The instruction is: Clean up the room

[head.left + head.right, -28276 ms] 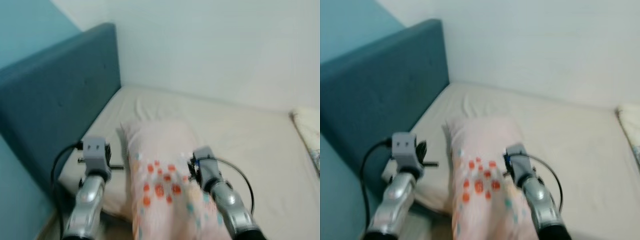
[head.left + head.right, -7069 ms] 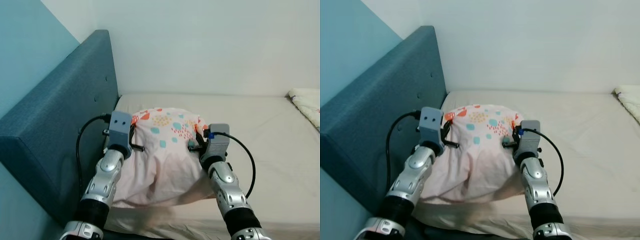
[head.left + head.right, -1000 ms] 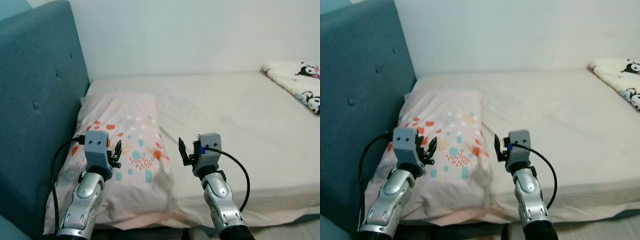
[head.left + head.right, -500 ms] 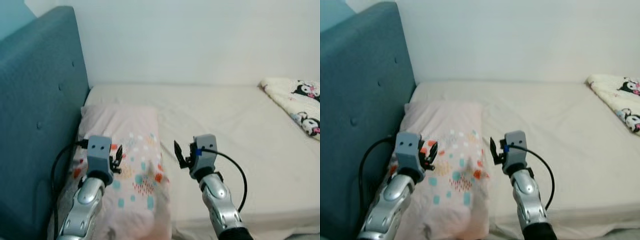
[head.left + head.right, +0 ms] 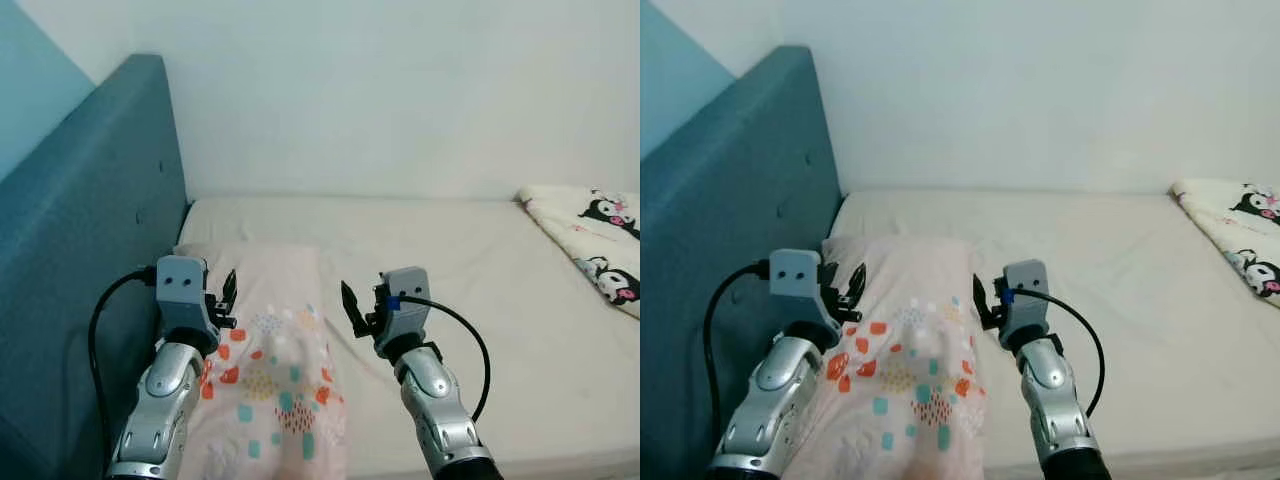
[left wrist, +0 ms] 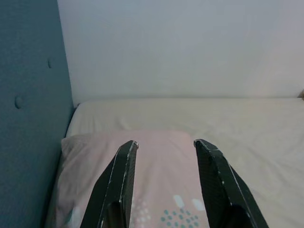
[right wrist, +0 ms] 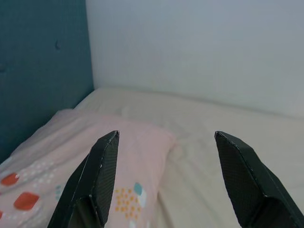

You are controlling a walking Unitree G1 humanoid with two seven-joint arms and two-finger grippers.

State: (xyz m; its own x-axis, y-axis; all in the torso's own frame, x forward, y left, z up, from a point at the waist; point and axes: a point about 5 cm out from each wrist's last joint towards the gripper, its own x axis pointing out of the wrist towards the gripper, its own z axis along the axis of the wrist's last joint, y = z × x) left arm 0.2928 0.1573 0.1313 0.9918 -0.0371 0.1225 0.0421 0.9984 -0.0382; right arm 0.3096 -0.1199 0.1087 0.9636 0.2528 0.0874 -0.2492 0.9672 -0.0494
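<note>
Here the left claw (image 5: 222,298) and right claw (image 5: 360,305) hover spread and empty, the left above the pillow (image 5: 275,380), the right above the bare sheet beside it.

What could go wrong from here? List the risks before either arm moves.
1. The left gripper hangs open just above the pillow; lowering it could snag or rumple its cover.
2. The left gripper is close to the headboard; a swing outward might hit it.
3. The blanket lies far to the right, likely beyond reach without stepping.
</note>
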